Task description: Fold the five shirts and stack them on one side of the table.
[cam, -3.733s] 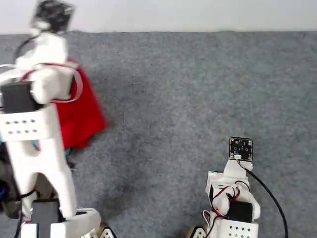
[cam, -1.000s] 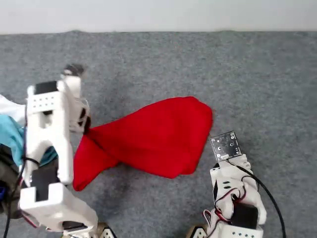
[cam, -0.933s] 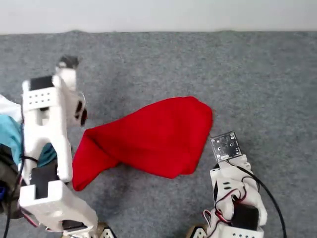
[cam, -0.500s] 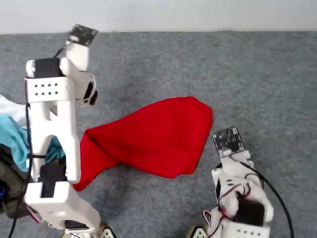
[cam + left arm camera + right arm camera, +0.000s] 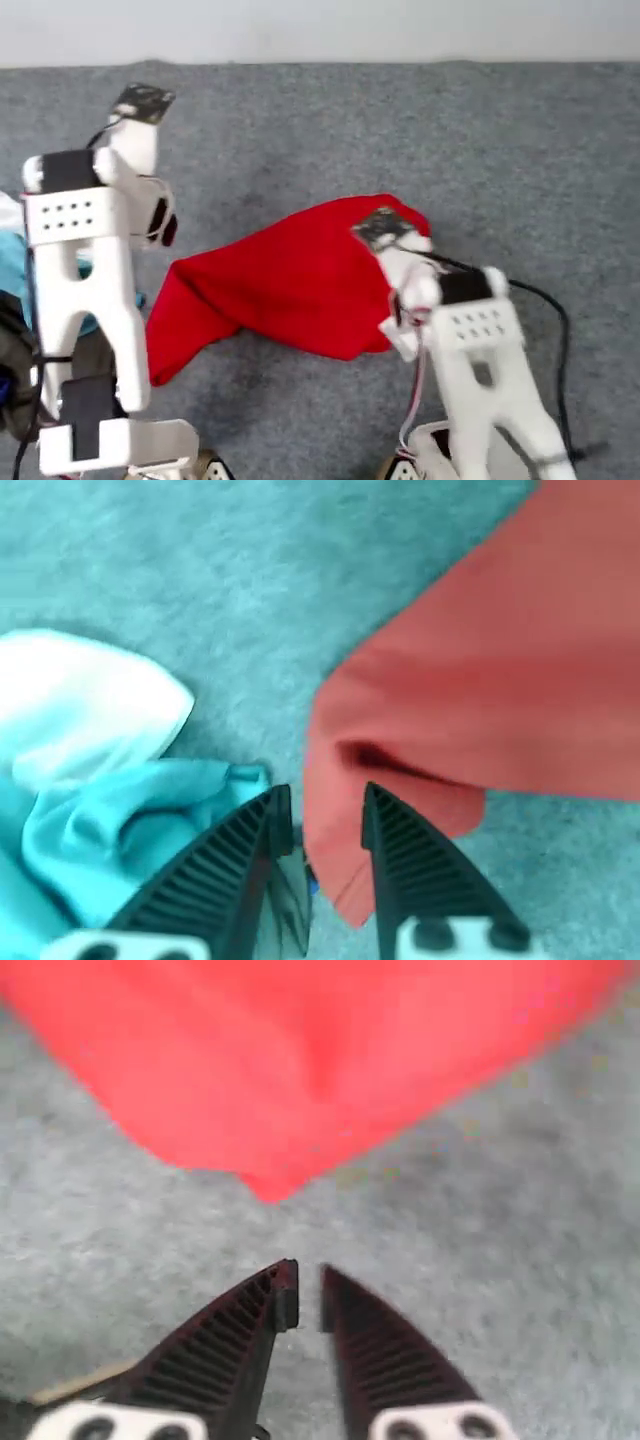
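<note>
A crumpled red cotton shirt (image 5: 290, 285) lies spread in the middle of the grey felt-covered table (image 5: 500, 150). The left gripper (image 5: 325, 800) hangs over its bunched end, jaws parted, holding nothing. Just beside it sit a white cloth (image 5: 90, 695) and a light-blue one (image 5: 120, 820). The right gripper (image 5: 308, 1295) hovers near the shirt's corner, jaws a narrow slit apart, empty.

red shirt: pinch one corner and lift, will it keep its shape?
Probably floppy: the red shirt lies in soft bunched folds, so the rest would likely drape and drag. Likely light, since it looks like thin cloth. On the fuzzy gray table, a push would probably wrinkle it rather than slide it.
</note>
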